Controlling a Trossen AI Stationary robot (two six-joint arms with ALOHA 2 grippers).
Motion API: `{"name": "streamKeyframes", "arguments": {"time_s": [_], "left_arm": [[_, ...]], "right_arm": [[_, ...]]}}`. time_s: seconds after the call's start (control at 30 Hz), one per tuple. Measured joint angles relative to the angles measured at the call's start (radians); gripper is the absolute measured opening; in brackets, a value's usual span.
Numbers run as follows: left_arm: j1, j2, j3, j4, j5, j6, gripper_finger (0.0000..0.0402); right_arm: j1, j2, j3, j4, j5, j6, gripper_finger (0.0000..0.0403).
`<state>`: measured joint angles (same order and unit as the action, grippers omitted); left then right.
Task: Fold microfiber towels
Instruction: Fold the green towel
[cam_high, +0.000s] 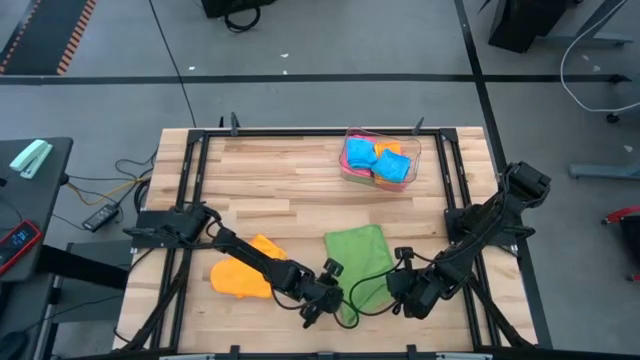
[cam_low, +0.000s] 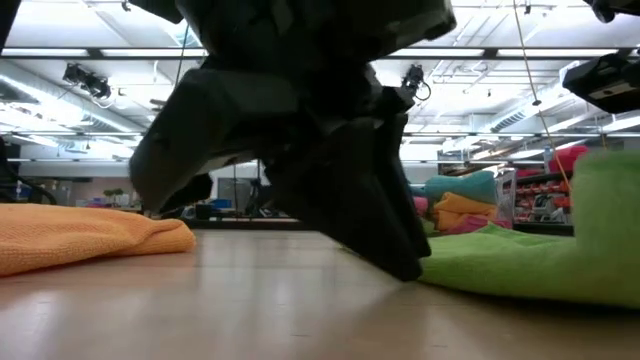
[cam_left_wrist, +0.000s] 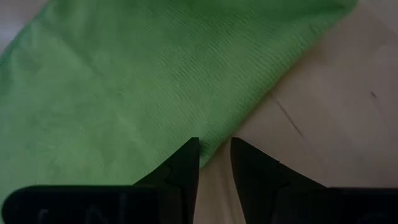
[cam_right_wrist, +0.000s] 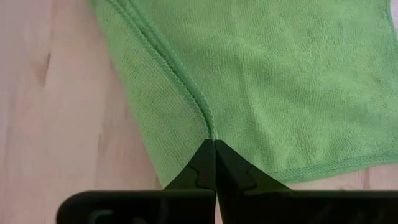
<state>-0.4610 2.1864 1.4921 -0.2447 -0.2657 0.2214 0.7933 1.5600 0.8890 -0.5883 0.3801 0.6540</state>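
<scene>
Folding soft green microfiber towel (cam_high: 357, 258) halfway, right gripper (cam_right_wrist: 214, 146) clamped on its hem, left gripper (cam_left_wrist: 214, 152) slightly apart at edge, orange towel (cam_high: 245, 272) waiting.

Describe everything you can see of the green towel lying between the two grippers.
The green towel is a soft microfiber cloth with a fine looped weave and a stitched hem. It lies partly on the wooden table, near its front edge, one side folded over so a doubled layer shows. The left gripper sits at its edge, jaws slightly apart. The right gripper, jaws shut, is pinching the folded hem. The orange towel lies apart from it.
</scene>
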Motion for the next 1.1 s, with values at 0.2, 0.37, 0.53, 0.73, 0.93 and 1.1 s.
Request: {"name": "streamKeyframes", "arguments": {"time_s": [0.2, 0.37, 0.53, 0.73, 0.93, 1.1], "left_arm": [[-0.001, 0.000, 0.000, 0.004, 0.011, -0.003, 0.0106], [0.022, 0.000, 0.000, 0.017, 0.146, -0.062, 0.0150], [0.070, -0.003, 0.000, 0.025, 0.231, -0.140, 0.0210], [0.082, -0.007, 0.000, 0.003, 0.273, -0.158, 0.0249], [0.075, 0.013, 0.003, -0.010, 0.273, -0.164, 0.0237], [0.074, 0.014, 0.002, 0.000, 0.273, -0.164, 0.0223]], "right_arm": [[-0.002, 0.000, 0.000, -0.006, 0.000, -0.007, 0.0003], [-0.008, 0.000, 0.000, -0.006, -0.003, -0.016, 0.0003], [-0.008, 0.000, 0.000, 0.002, -0.005, -0.020, 0.0003], [-0.008, 0.000, 0.000, 0.003, -0.008, -0.009, 0.0003], [-0.008, 0.000, 0.000, 0.005, -0.008, -0.009, 0.0003], [-0.008, -0.010, 0.000, 0.010, -0.015, -0.021, 0.0003]]}}
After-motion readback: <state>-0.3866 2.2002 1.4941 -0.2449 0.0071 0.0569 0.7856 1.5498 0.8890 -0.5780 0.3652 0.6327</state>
